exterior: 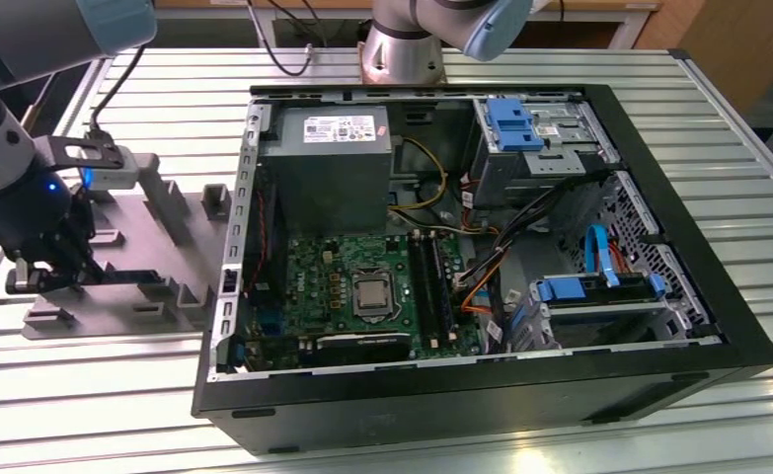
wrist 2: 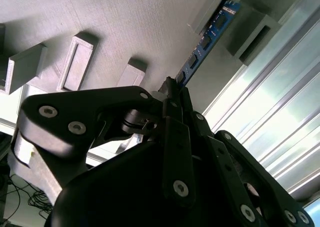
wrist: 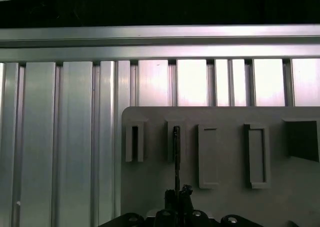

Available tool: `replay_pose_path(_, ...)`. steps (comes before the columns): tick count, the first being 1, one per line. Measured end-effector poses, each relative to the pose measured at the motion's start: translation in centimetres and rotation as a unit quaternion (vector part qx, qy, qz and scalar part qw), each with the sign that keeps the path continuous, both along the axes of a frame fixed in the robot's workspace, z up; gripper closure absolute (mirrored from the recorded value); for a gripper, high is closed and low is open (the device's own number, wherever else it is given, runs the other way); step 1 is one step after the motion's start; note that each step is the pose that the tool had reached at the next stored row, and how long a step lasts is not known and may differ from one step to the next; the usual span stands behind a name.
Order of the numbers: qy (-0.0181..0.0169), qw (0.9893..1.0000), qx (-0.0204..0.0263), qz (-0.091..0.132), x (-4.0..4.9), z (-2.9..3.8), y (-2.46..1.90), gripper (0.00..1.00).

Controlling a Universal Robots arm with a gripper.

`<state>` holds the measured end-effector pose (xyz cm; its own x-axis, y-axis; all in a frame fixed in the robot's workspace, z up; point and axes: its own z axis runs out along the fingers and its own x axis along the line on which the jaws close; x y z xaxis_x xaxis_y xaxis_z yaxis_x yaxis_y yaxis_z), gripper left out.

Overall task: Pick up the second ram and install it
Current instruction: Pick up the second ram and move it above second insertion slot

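Note:
The second ram [wrist 2: 205,44] is a thin blue circuit board with black chips. Its far end sits in a slotted holder on the grey fixture plate [exterior: 142,232]. In the first wrist view the ram [wrist: 176,157] shows edge-on as a dark line standing in the second holder from the plate's end. My gripper [wrist 2: 172,89] has its fingers closed on the near end of the stick, also seen in the first wrist view [wrist: 177,193]. In the exterior view the gripper [exterior: 46,276] hangs low over the plate, at the exterior view's left of the open computer case [exterior: 741,346].
The motherboard [exterior: 359,286] lies inside the case with long black memory slots [exterior: 428,286] beside the processor socket. Blue drive brackets [exterior: 511,123], cables and a power supply [exterior: 327,158] crowd the case. Other holders [wrist: 255,154] stand on the plate, which rests on a ribbed aluminium table [exterior: 97,405].

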<state>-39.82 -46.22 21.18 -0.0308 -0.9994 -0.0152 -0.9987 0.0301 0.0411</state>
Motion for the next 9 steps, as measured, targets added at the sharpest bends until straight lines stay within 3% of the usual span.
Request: replay_pose_path(9, 0.0000, 1.0000, -0.0007, 0.000, 0.00, 0.20, 0.00, 0.86)
